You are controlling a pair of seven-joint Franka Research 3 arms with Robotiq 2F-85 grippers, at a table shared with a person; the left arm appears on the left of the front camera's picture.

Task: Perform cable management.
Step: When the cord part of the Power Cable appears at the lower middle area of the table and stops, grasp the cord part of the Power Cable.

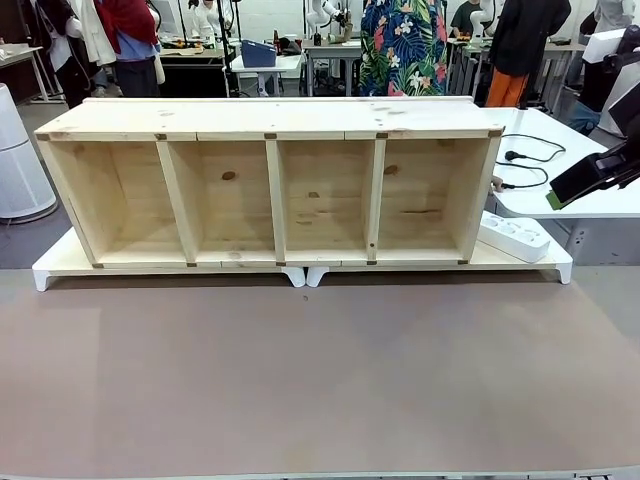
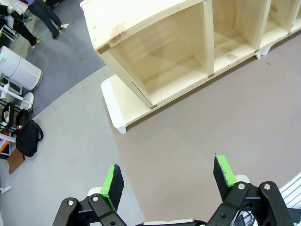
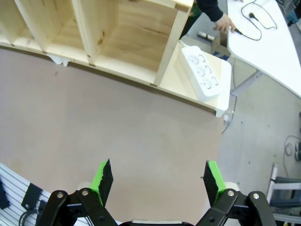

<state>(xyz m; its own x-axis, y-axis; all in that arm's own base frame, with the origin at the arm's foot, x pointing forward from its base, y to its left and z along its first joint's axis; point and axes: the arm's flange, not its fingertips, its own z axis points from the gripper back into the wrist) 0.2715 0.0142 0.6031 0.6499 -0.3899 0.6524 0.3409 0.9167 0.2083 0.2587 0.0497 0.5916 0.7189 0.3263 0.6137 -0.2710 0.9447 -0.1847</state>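
Lying looped on the white table (image 1: 600,205) beyond the wooden shelf's (image 1: 270,120) right end, the cable (image 1: 562,148) looks light and floppy, best pinched near its plug (image 1: 511,156), with left gripper (image 2: 169,181) and right gripper (image 3: 157,181) both agape.

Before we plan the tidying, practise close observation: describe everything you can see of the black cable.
The cable is a thin, black, flexible cord. It lies loose in open curves, flat on the white side table to the right of the wooden shelf. One end carries a small black plug, which rests on the tabletop. In the right wrist view a person's hand reaches past the shelf's end and touches the cord near its other end. The cable is not bundled or tied.
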